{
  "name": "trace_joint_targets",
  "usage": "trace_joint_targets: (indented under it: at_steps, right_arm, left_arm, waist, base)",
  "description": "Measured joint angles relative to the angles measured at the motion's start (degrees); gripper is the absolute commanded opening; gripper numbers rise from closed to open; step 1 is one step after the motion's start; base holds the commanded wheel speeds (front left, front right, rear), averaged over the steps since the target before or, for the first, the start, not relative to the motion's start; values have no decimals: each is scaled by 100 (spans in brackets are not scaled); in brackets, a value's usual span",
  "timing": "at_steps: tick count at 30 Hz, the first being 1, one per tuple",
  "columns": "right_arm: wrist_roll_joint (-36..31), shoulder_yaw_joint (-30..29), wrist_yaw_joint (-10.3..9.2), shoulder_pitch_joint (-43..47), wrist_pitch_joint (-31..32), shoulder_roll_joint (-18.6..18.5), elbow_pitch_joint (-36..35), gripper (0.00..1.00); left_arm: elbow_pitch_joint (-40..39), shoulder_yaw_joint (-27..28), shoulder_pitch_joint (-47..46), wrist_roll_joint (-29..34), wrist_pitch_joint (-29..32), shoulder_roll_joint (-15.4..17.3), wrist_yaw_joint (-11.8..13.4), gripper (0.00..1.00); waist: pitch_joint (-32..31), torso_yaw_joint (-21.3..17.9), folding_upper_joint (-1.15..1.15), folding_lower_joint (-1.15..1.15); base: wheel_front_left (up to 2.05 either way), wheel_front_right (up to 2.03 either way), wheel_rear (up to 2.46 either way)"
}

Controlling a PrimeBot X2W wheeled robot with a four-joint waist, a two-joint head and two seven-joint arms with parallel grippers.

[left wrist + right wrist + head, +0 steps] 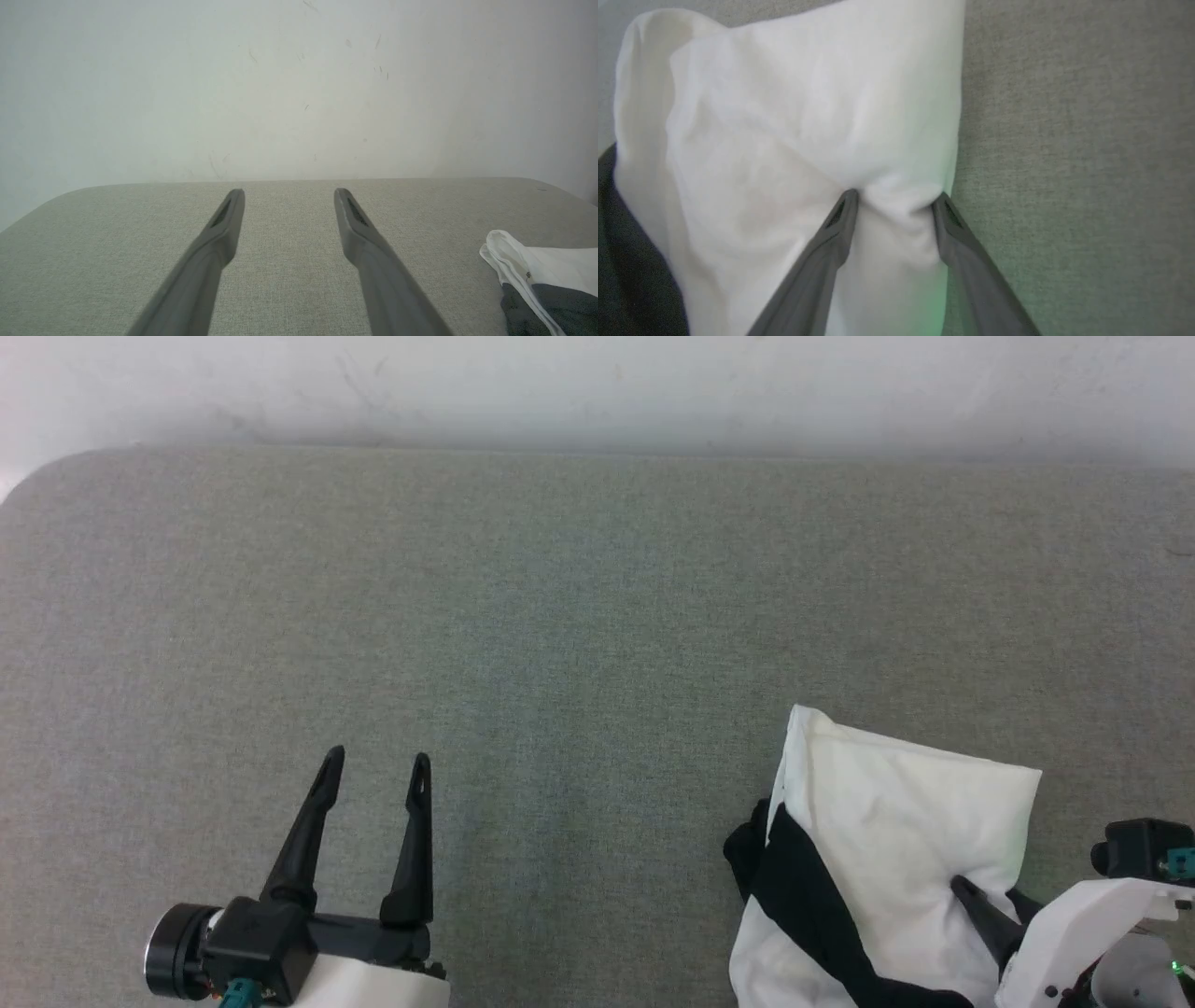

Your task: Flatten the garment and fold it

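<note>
Grey-green woven cloth covers the table [560, 616], which runs back to a pale scuffed wall [597, 383] at 12 o'clock.

The garment [896, 821] lies folded in a layered bundle at about 4 o'clock in the head view, near the front edge, and the bottom of that view cuts it off. A white panel is uppermost, puffed and creased. A black band crosses its 7 o'clock side on a slant, and a dark fold pokes out at 9 o'clock. From the left wrist view the same bundle [551, 266] sits at 4 o'clock, white edge over dark cloth.

The right gripper [896, 195] is down on the white panel near its 3 o'clock edge. Its jaws stand spread, both tips are pressed into the cloth, and a small ridge of fabric puckers between them. The cloth is not pinched tight. In the head view one of its fingers [985, 915] shows dark against the white, ahead of the pale forearm [1074, 924].

The left gripper [378, 756] is at 7 o'clock, well apart from the garment. Its jaws are wide apart with nothing between them, and its fingers point toward the wall.
</note>
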Motion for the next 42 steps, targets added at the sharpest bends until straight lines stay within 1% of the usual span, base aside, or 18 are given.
trace_joint_targets:
  at_steps: [1, 9, 12, 16, 22, 27, 30, 36, 42]
  right_arm:
    - [-1, 5, 0, -12, 10, -1, 45, 0]
    - [-129, -36, 0, -21, -24, -1, 101, 0]
    - [-258, 10, 0, -30, -26, -115, -7, 0]
    - [-500, 183, 0, -192, -59, -566, -121, 0]
    - [-631, 356, 1, -642, -7, -1192, -143, 0]
    - [-806, 378, 1, -955, -51, -1912, 2, 0]
    - [-779, 407, 1, -1149, -159, -2265, 178, 0]
    - [-760, 428, 1, -1534, -382, -2810, 555, 0]
    - [-787, 371, 1, -1794, -630, -3137, 931, 0]
  left_arm:
    - [5, -1, 1, -1, 1, 1, 0, 100]
    - [23, -15, 7, -44, 10, 18, 0, 100]
    - [21, -19, 20, -46, 9, 19, 0, 100]
    - [-22, -21, 21, -47, 8, 33, 0, 100]
    - [-231, -24, -117, 15, 40, 137, 0, 100]
    - [-419, -49, -389, 96, 133, 200, 0, 100]
    - [-504, -30, -553, 141, 148, 227, 0, 100]
    - [-597, 19, -782, 224, 154, 304, 1, 100]
    - [-695, 23, -985, 279, 203, 377, 1, 100]
  waist:
    - [-23, -4, 0, 0]
    - [-247, -113, 0, 0]
    - [-299, -200, 0, 0]
    - [-290, -343, 0, 0]
    - [-85, -545, 0, 0]
    - [162, -728, 0, 0]
    - [320, -841, 0, 0]
    - [629, -1048, 0, 1]
    - [969, -1152, 0, 1]
  base:
    - [0, 0, 0]
    - [0, 0, 0]
    - [0, 0, 0]
    - [0, 0, 0]
    - [0, 0, 0]
    - [0, 0, 0]
    - [0, 0, 0]
    - [0, 0, 0]
    - [0, 0, 0]
